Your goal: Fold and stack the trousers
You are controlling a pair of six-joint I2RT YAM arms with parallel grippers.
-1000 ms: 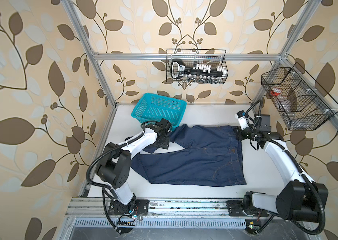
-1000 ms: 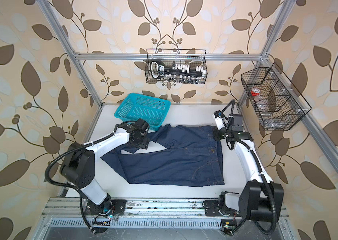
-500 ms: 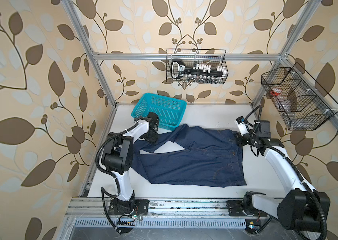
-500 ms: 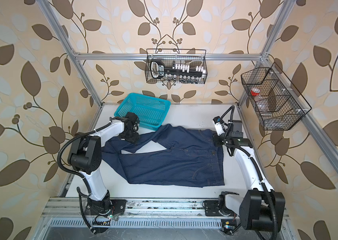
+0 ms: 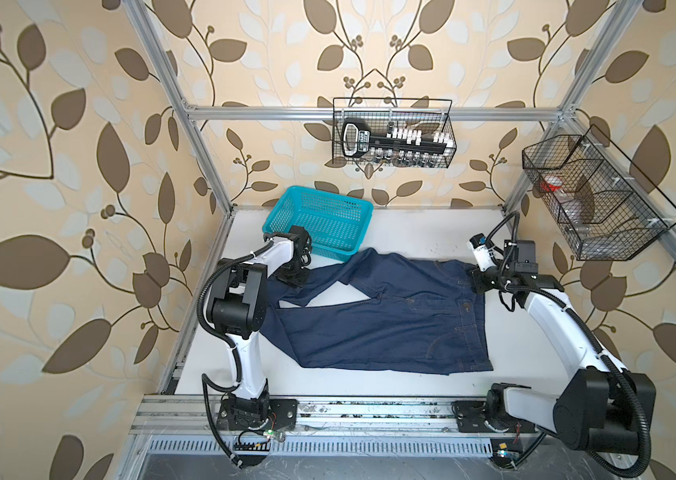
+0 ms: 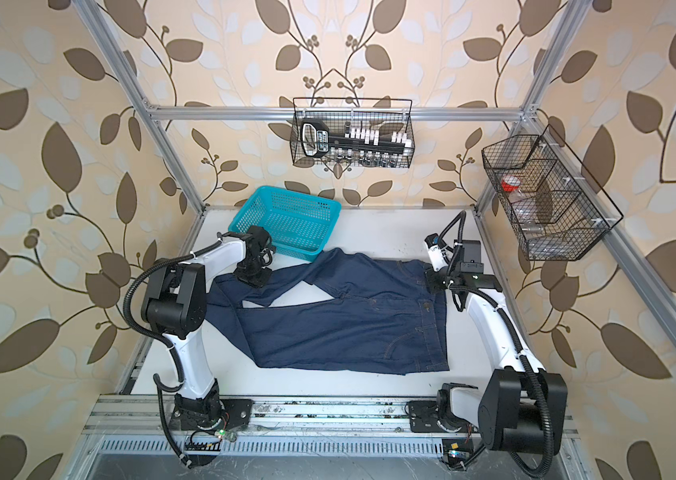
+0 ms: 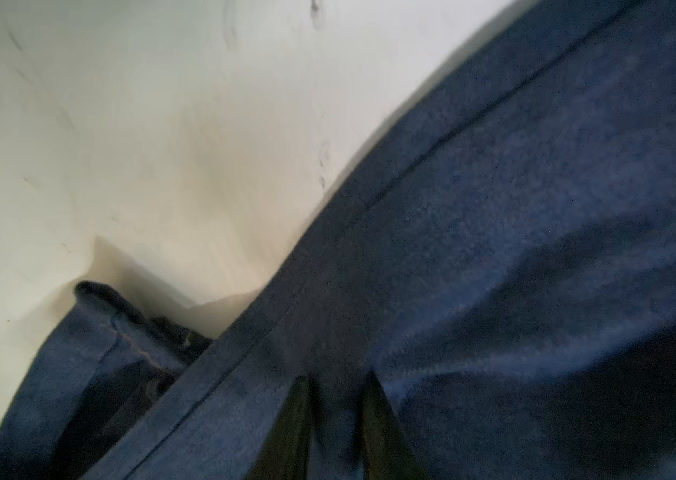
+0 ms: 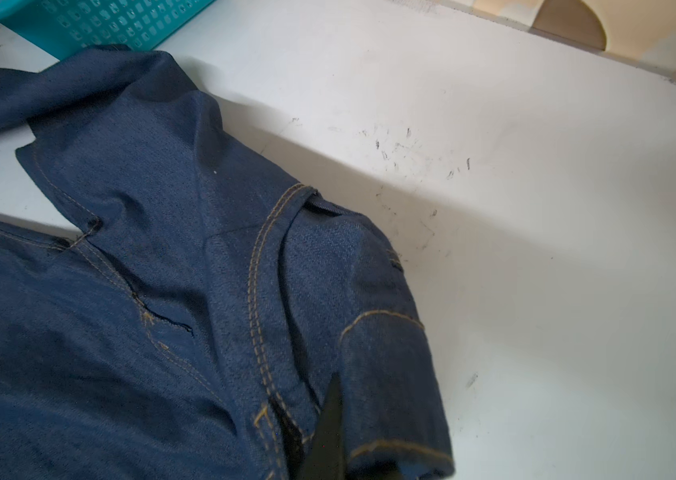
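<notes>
Jeans (image 5: 390, 324) lay mid-frame on the table (image 5: 411, 232): soft, limp, moderately heavy. Left gripper (image 7: 336, 415) clamped a leg edge, right gripper (image 8: 311, 428) the waistband corner. Stitched seams judged the firmest holds.

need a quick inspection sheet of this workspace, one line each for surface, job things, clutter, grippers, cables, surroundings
surface: white table, scuffed near the back.
job's things: trousers spread flat, waistband toward the right arm, far leg lying crooked by the basket; not yet folded.
clutter: teal basket at the back left, looks empty.
grippers: left gripper shut on a trouser leg; right gripper shut on the waistband corner.
cables: black hoses looped on both arms, none seen snagged.
surroundings: back wire basket and side wire basket hung on the frame, holding small items.
</notes>
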